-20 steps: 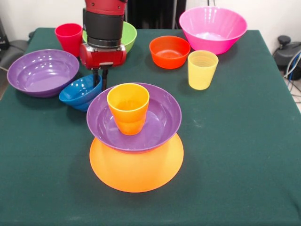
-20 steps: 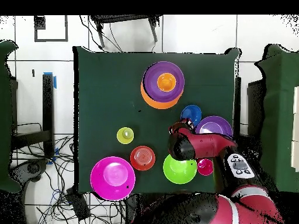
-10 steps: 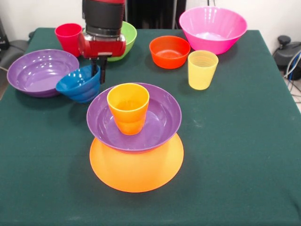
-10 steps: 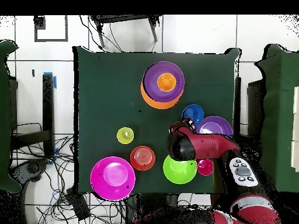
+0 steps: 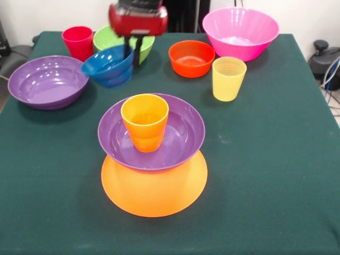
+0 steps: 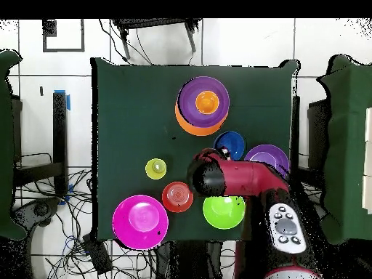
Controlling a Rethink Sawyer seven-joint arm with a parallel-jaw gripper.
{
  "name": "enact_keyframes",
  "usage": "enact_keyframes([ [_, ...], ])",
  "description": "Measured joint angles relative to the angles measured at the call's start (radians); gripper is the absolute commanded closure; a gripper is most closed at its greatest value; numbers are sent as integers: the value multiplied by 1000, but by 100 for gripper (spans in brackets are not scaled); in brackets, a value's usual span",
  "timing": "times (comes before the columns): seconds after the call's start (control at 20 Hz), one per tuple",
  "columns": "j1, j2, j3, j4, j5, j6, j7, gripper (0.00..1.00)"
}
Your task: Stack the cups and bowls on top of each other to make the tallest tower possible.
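Note:
The tower stands at mid table: an upturned yellow-orange bowl [image 5: 154,191], a purple bowl [image 5: 180,133] on it, and an orange cup [image 5: 144,121] upright inside. My gripper [image 5: 133,57] is shut on the rim of the small blue bowl [image 5: 109,65], which hangs tilted in the air behind the tower. From overhead, the blue bowl [image 6: 234,139] sits between the tower [image 6: 190,125] and the gripper [image 6: 224,151]. Loose pieces: a second purple bowl [image 5: 48,81], red-pink cup [image 5: 78,42], green bowl [image 5: 103,38], orange-red bowl [image 5: 191,57], yellow cup [image 5: 228,78], pink bowl [image 5: 240,32].
The dark green table [image 5: 276,159] has open cloth on the right and front of the tower. The arm [image 6: 247,178] lies over the table's robot side, partly covering the green bowl [image 6: 223,212].
The gripper has lifted the blue bowl off the table and carried it up and to the right in the front view. The tower and other pieces have not moved.

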Motion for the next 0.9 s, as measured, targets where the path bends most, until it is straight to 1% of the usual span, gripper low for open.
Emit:
enact_keyframes([
  [0.1,52,-37,-26,3,20,35,18,100],
  [0.15,68,-48,-34,3,24,44,23,100],
  [0.25,142,-100,-67,2,44,86,55,100],
  [0.4,206,-139,-98,-10,64,126,89,100],
  [0.65,252,-167,-113,-56,80,190,121,100],
  [0.9,255,-170,-111,-137,110,260,127,100],
])
